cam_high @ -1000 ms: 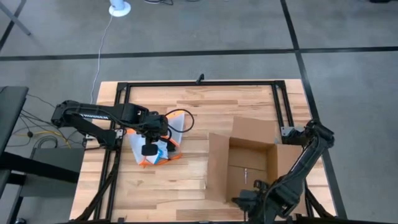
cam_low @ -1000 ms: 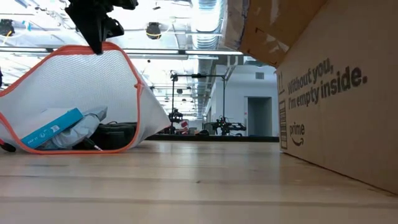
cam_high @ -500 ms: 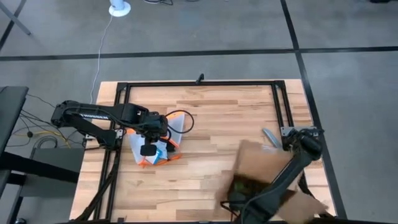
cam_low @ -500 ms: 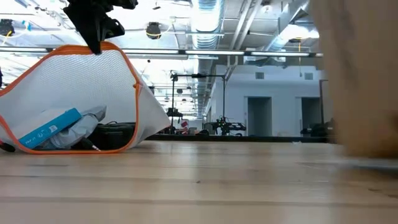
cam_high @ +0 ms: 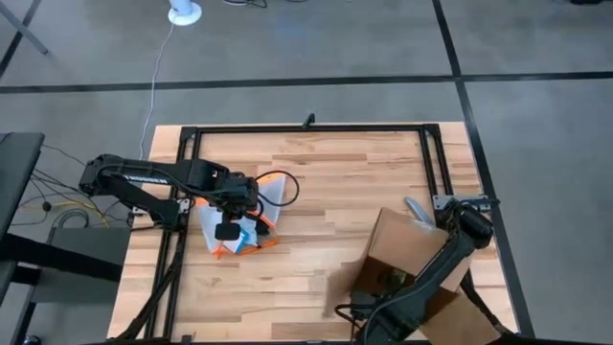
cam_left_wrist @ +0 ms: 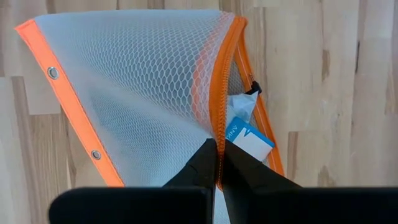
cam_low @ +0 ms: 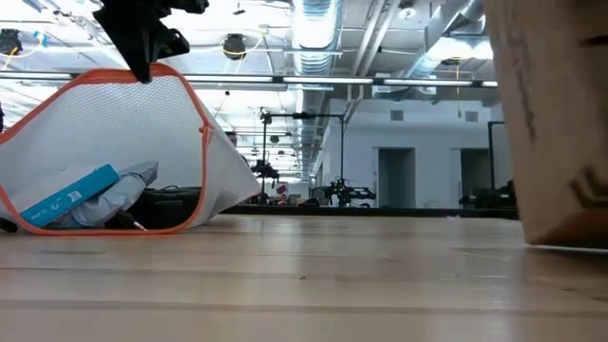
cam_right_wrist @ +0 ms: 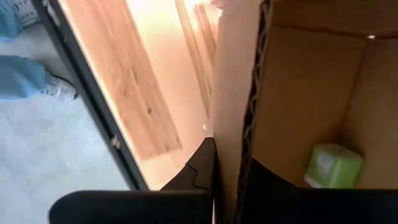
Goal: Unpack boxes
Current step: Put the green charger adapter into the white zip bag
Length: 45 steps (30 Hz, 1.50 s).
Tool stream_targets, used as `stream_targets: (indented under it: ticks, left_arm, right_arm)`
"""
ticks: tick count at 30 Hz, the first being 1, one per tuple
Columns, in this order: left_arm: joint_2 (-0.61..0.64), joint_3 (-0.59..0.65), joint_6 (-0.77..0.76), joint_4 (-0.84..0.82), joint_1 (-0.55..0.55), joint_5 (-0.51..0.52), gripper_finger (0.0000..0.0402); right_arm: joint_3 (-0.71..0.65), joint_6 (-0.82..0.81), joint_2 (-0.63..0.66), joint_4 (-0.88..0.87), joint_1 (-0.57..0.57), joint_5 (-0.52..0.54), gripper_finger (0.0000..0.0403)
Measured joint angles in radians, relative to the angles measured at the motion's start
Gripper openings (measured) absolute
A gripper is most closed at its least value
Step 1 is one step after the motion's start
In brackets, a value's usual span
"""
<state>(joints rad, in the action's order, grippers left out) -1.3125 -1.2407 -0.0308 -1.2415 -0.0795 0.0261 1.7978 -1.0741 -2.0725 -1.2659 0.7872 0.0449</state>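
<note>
The brown cardboard box [cam_high: 407, 247] stands tilted near the table's right near corner, its slanted side filling the right of the low view [cam_low: 560, 123]. My right gripper [cam_right_wrist: 227, 155] is shut on one of its walls; a green item [cam_right_wrist: 333, 165] lies inside. On the left, the orange-edged clear mesh pouch [cam_high: 239, 225] stands tent-like on the wood [cam_low: 104, 142], holding a blue-and-white packet [cam_left_wrist: 249, 138]. My left gripper [cam_left_wrist: 217, 163] is shut on the pouch's top edge. My left gripper pinches the pouch's orange edge [cam_left_wrist: 216, 127] between its two fingers from above, pointing down. The pouch hangs below it, spread out, and its lower edge [cam_low: 104, 228] rests on the table. My right gripper grips the box's cardboard wall at its open rim [cam_right_wrist: 239, 124], one finger [cam_right_wrist: 199, 168] outside and one inside. The box is tilted, its lower edge [cam_low: 570, 242] at the table surface.
A black metal frame [cam_high: 306, 127] runs around the tabletop. Bare wood lies between the pouch and the box [cam_high: 316, 206]. A black cable loop [cam_high: 283, 182] on my left arm hangs above the pouch. Beyond the table's edge, a person's foot [cam_right_wrist: 59, 90] shows on the floor.
My right gripper has dragged the box toward the table's right near corner, turning and tipping it. In the low view the box has slid out toward the right edge of the picture. The left gripper and the pouch have stayed about where they were.
</note>
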Motion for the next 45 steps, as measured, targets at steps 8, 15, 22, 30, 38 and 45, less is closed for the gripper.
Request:
stream_targets:
  ticks: [8,15,22,30,38,45]
  left_arm:
    - [0.0,0.0,0.01,0.001,0.0,0.005,0.0]
    - [0.0,0.0,0.007,0.001,0.003,0.009,0.0]
    - [0.0,0.0,-0.016,-0.003,0.003,0.01,0.0]
    - [0.0,-0.001,-0.004,-0.018,0.003,0.012,0.0]
    - [0.0,-0.001,0.032,0.006,0.001,0.011,0.0]
    - [0.0,-0.007,0.105,-0.006,0.001,0.016,0.0]
  right_arm:
    - [-0.004,0.033,-0.021,0.017,-0.068,0.047,0.001]
    - [-0.004,0.04,-0.024,0.022,-0.149,0.076,0.0072]
    - [0.01,0.139,-0.024,0.058,-0.218,0.04,0.0173]
    - [0.198,0.056,-0.017,0.092,-0.171,-0.041,0.0215]
    - [0.217,-0.313,-0.017,0.068,-0.014,0.265,0.0195]
    - [0.217,-0.429,-0.017,0.038,0.059,0.406,0.0187]
